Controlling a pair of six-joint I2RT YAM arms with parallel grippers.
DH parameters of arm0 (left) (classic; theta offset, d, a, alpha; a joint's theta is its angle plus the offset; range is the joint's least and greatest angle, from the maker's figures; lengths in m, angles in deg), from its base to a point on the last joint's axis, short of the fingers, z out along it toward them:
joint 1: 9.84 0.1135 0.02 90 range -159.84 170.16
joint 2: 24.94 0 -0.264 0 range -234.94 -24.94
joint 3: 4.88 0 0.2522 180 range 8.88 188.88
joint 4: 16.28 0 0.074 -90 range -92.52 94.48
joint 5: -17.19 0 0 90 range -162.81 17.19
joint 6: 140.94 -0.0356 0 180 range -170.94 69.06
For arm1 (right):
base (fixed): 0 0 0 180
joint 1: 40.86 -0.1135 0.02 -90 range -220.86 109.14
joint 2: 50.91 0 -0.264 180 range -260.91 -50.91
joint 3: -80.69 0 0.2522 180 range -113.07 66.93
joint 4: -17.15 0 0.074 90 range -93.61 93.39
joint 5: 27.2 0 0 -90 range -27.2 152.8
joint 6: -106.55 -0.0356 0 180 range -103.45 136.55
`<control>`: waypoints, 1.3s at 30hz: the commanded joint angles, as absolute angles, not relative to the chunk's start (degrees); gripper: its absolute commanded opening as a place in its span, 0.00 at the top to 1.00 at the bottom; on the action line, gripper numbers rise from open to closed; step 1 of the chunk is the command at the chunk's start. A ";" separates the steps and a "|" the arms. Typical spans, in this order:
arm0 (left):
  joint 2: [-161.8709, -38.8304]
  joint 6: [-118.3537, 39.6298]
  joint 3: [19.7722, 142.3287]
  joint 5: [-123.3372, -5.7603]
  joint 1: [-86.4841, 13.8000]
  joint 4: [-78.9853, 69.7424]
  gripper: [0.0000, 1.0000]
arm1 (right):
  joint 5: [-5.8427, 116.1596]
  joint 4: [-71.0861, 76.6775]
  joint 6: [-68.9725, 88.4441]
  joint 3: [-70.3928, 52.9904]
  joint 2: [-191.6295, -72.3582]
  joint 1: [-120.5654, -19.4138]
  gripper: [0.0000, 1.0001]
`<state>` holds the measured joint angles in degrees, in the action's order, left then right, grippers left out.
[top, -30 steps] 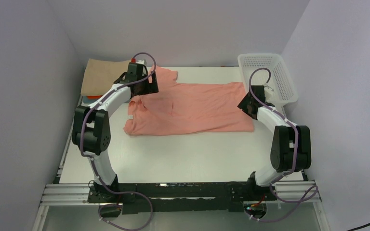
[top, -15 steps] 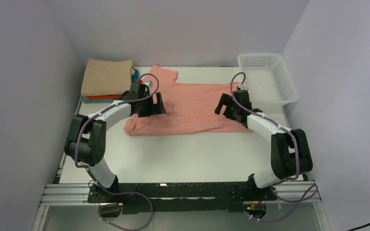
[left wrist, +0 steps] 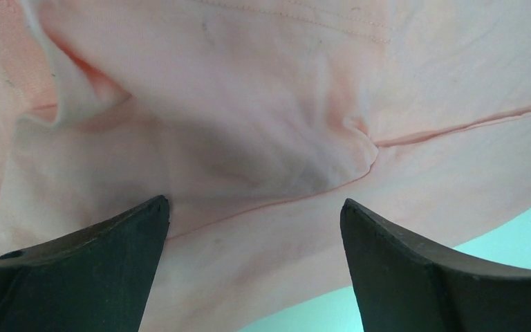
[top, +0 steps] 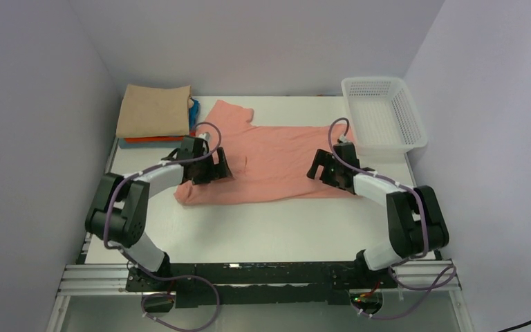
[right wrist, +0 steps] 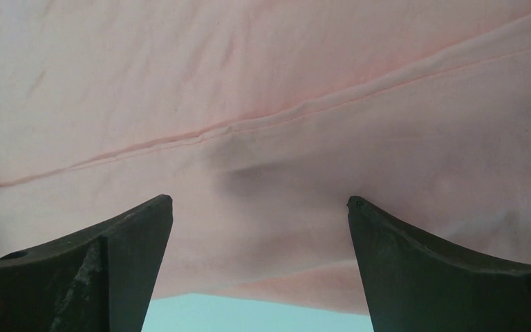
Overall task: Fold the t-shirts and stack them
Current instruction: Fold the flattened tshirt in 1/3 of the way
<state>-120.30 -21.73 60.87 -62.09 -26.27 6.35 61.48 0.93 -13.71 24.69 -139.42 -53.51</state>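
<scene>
The salmon-pink t-shirt (top: 269,162) lies across the middle of the table, its near half folded over, one sleeve (top: 231,113) sticking out at the back. My left gripper (top: 216,168) is open, low over the shirt's left end; its view shows pink cloth (left wrist: 249,138) between spread fingers (left wrist: 97,256). My right gripper (top: 323,168) is open, low over the shirt's right end, with cloth (right wrist: 263,124) between its fingers (right wrist: 110,256). A stack of folded t-shirts sits at the back left: tan (top: 153,111) on top, orange-red (top: 153,139) and blue (top: 193,109) edges showing beneath.
A white plastic mesh basket (top: 383,114) stands at the back right, close to the shirt's right end. The white table (top: 263,228) shows bare in front of the shirt. Walls close in the left, back and right sides.
Both grippers moved toward me across the shirt, the right one also inward. The shirt looks about the same, but its near edge has shifted a little toward me.
</scene>
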 commanded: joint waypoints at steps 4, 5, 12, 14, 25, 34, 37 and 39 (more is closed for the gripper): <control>-104.65 -15.21 41.27 -63.54 -26.95 13.51 0.01 | 56.67 -11.31 -16.62 37.68 -124.74 -54.37 0.00; -102.36 -14.66 39.60 -64.16 -27.12 14.77 0.01 | 56.17 -12.44 -17.04 38.90 -122.86 -54.81 0.00; -87.49 -9.69 31.42 -64.92 -29.77 22.78 0.01 | 54.63 -23.68 -24.99 44.60 -109.44 -58.61 0.00; -83.06 -8.29 30.07 -65.93 -30.27 25.96 0.01 | 53.56 -25.71 -26.91 46.39 -106.18 -59.23 0.00; -78.40 -10.66 39.77 -68.92 -30.49 26.64 0.01 | 59.83 -24.67 -23.35 37.37 -97.78 -59.67 0.00; -91.24 -19.25 62.19 -79.63 -29.45 23.27 0.01 | 73.84 -10.20 -23.01 29.61 -102.09 -59.59 0.00; -101.22 -22.69 71.83 -81.89 -28.62 22.62 0.01 | 78.21 -9.37 -20.47 25.19 -108.02 -59.55 0.00; -108.33 -24.97 78.02 -80.19 -26.98 20.98 0.01 | 78.81 -9.31 -18.59 21.75 -112.18 -59.62 0.00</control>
<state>-98.07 -18.58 68.36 -77.67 -29.22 24.60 72.08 -13.67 -22.48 28.24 -105.98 -59.63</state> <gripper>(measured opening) 0.986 0.997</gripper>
